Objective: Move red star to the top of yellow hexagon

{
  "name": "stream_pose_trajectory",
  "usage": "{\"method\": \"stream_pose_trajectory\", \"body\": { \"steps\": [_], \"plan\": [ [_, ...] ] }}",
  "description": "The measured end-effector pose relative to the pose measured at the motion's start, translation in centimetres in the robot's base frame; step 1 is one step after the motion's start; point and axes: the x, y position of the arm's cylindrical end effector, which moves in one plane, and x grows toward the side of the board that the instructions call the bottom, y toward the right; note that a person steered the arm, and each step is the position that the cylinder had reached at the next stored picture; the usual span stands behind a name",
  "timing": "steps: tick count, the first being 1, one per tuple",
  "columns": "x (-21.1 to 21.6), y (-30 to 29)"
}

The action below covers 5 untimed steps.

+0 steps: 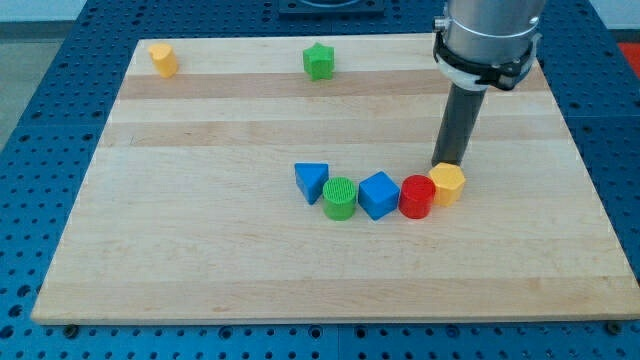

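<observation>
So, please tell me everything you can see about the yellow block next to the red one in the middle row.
The yellow hexagon block looks like smooth, solid plastic, with a flat top and short upright sides. It stands flat on the wooden board, at the right end of a curved row of blocks. Its left side touches the red block. My tip is low down just behind the yellow block.

arm [490, 30] cut off at top — my tip [447, 164] hidden behind yellow hexagon [448, 184]

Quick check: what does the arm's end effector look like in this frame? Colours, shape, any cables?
A silver-grey metal cylinder with a black clamp ring carries a straight dark rod, round in section. My tip is the rod's plain lower end, just behind the yellow hexagon block. No cables or markings are visible.
</observation>
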Motion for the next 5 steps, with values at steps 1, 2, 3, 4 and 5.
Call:
{"method": "stream_pose_trajectory", "body": {
  "steps": [1, 2, 3, 4, 5],
  "plan": [
    [-0.2, 0.0],
    [-3.0, 0.0],
    [-7.6, 0.4],
    [-12.5, 1.8],
    [-13.6, 4.2]
  ]
}}
